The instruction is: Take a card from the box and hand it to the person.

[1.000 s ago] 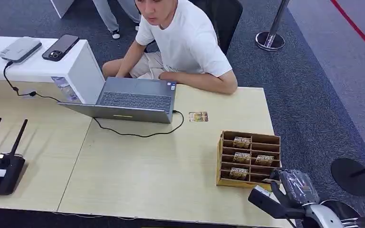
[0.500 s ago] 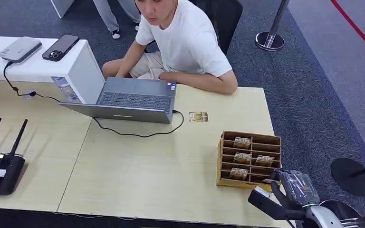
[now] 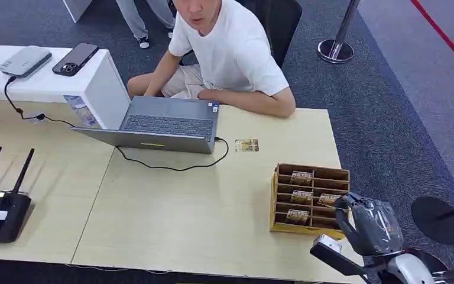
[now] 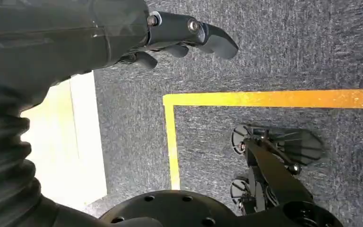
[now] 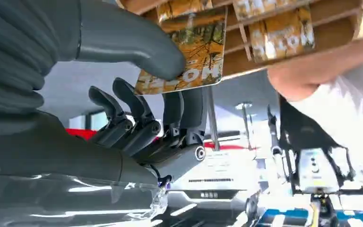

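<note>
- The right hand is at the near right corner of the table, just over the near right end of the box.
- In the right wrist view its thumb presses on one face of a card, and dark fingers sit behind the card. So this hand is pinching the card.
- The card is at the box's edge, close against its slots. I cannot tell if it is all the way out.
- The card's long side runs along the slot it sits by.
- The person sits at the far side of the table, behind the laptop. From the hand, the person is far and to the left.
- I think the next move is to lift the card clear, then carry it far and left across the table.
- The right hand is the near one for this. The left hand hangs over the floor with its fingers loose and nothing in it.
- Count in the head view: one box, four cards showing in its slots, and one loose card lying flat by the laptop.
- Also one person at the table, one laptop, one router at the near left, and one phone on the white shelf far left.
</note>
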`<state>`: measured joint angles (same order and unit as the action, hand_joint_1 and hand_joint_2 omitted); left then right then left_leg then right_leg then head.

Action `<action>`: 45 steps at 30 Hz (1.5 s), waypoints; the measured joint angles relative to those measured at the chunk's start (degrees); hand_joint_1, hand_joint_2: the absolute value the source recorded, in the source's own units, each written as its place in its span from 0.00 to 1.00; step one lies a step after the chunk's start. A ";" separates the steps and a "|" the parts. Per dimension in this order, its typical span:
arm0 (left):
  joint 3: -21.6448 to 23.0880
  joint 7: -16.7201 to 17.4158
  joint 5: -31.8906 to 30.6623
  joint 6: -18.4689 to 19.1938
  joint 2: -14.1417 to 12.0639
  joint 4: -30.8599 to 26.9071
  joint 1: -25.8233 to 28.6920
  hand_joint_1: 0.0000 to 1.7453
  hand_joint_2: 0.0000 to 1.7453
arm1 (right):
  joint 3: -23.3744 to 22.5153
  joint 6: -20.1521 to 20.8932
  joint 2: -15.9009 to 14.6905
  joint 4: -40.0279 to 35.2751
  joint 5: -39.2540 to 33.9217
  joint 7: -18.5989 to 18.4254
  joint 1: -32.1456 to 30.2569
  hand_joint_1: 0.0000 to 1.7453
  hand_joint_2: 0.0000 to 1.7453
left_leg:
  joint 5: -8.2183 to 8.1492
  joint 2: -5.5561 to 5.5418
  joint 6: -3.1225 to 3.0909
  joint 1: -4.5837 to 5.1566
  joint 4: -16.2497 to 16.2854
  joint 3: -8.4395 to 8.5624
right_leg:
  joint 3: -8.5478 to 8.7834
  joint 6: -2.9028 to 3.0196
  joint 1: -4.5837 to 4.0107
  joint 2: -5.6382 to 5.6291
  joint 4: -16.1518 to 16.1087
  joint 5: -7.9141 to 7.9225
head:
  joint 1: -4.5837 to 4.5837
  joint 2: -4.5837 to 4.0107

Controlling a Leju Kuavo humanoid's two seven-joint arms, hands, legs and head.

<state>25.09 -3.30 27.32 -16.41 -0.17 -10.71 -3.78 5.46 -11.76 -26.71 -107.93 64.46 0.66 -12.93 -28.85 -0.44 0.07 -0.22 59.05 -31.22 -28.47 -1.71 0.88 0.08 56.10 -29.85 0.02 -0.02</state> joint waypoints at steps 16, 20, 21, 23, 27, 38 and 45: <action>0.26 0.29 -0.57 0.04 0.30 0.00 -0.99 0.00 1.00 | 6.91 -13.08 5.55 7.20 5.78 7.80 11.57 0.89 1.00 | 0.05 0.08 0.00 -0.03 -0.01 0.05 | 0.09 0.02 -0.04 -0.06 0.03 0.05 | -0.02 0.00; 1.01 1.09 -1.29 0.02 0.33 0.00 -1.65 0.00 1.00 | 11.41 -18.56 9.45 13.78 9.90 7.74 17.83 0.89 1.00 | 0.07 0.11 -0.01 -0.05 -0.01 0.08 | 0.09 0.00 -0.04 -0.09 0.04 0.07 | 0.00 0.00; 1.03 1.29 -1.42 0.02 0.33 0.00 -1.77 0.00 1.00 | 12.35 -19.37 10.32 15.29 10.56 7.56 19.11 0.89 1.00 | 0.08 0.10 -0.02 -0.05 -0.01 0.08 | 0.09 0.00 -0.05 -0.08 0.04 0.07 | 0.00 0.00; 1.16 1.66 -1.73 0.02 0.35 0.00 -1.98 0.00 1.00 | 13.92 -21.17 12.13 18.51 11.50 7.17 21.63 0.89 1.00 | 0.08 0.10 -0.02 -0.05 -0.01 0.08 | 0.09 0.00 -0.04 -0.08 0.04 0.07 | 0.02 0.00; 1.71 2.36 -2.27 0.02 0.42 0.00 -2.13 0.00 1.00 | 15.72 -24.07 14.60 23.70 13.14 6.31 25.87 0.89 1.00 | 0.08 0.13 -0.02 -0.04 -0.01 0.05 | 0.08 0.00 -0.04 -0.09 0.06 0.07 | 0.02 0.00; 2.45 3.63 -2.99 0.00 0.59 0.00 -2.80 0.00 1.00 | 18.10 -27.60 20.26 40.22 19.48 2.62 36.98 0.89 1.00 | 0.11 0.08 -0.07 -0.03 0.01 0.04 | 0.09 -0.01 -0.04 -0.07 0.06 0.09 | 0.00 0.00; 2.43 3.78 -3.06 -0.04 0.79 0.00 -2.94 0.00 1.00 | 18.75 -27.65 23.26 48.29 23.06 1.05 41.73 0.89 1.00 | 0.12 0.09 -0.08 -0.04 0.01 0.04 | 0.08 -0.01 -0.04 -0.07 0.07 0.09 | 0.00 0.00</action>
<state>27.52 0.48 24.26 -16.46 0.61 -10.71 -6.72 24.22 -39.41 -3.45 -59.64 87.52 1.70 28.80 -28.72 -0.36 -0.01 -0.25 59.06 -31.18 -28.39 -1.72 0.84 0.01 56.17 -29.75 0.02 -0.02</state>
